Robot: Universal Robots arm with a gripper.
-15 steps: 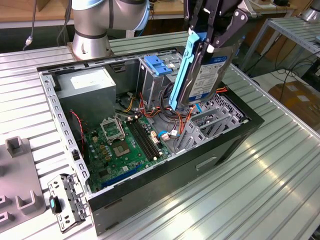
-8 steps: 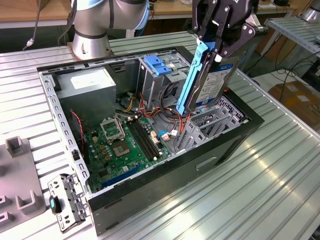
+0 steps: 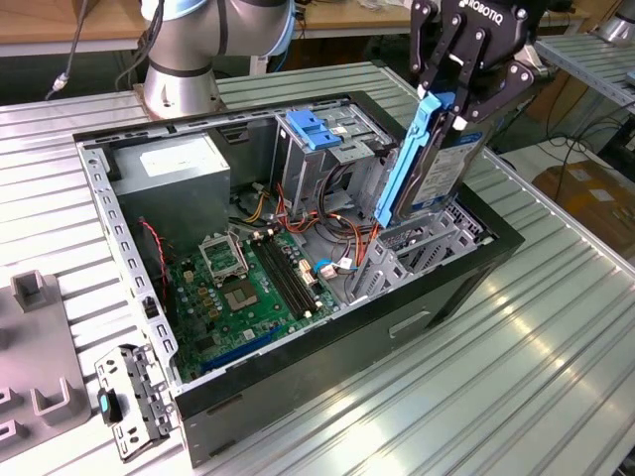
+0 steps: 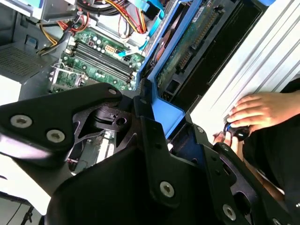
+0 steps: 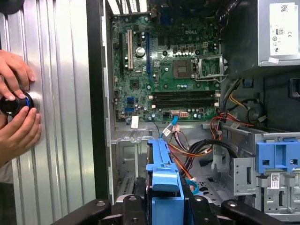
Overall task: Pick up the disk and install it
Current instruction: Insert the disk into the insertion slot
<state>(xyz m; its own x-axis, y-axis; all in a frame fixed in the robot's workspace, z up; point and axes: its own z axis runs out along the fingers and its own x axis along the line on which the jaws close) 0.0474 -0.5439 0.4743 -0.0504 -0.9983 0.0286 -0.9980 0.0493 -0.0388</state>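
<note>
The disk [image 3: 442, 169] stands on edge, tilted, with its light-blue carrier rail [image 3: 405, 164] toward the exterior view's left. My gripper [image 3: 448, 111] is shut on its upper end, above the open computer case [image 3: 327, 342]. The disk's lower end sits at the top of the grey drive cage [image 3: 422, 253] at the case's end on the exterior view's right. In both wrist views the blue carrier [image 5: 164, 180] [image 4: 165, 117] runs out from between my black fingers [image 5: 133, 201], and in the second the disk's circuit-board side [image 4: 190, 44] shows.
Inside the case lie the green motherboard [image 3: 243, 288], red and orange cables [image 3: 347, 233], a power supply [image 3: 179, 164] and a tall cage with a blue bracket [image 3: 319, 129]. A person's hands [image 5: 16, 108] hold a small black knob on the ribbed metal table [image 3: 516, 367]. Grey fixtures [image 3: 40, 392] sit at the exterior view's left.
</note>
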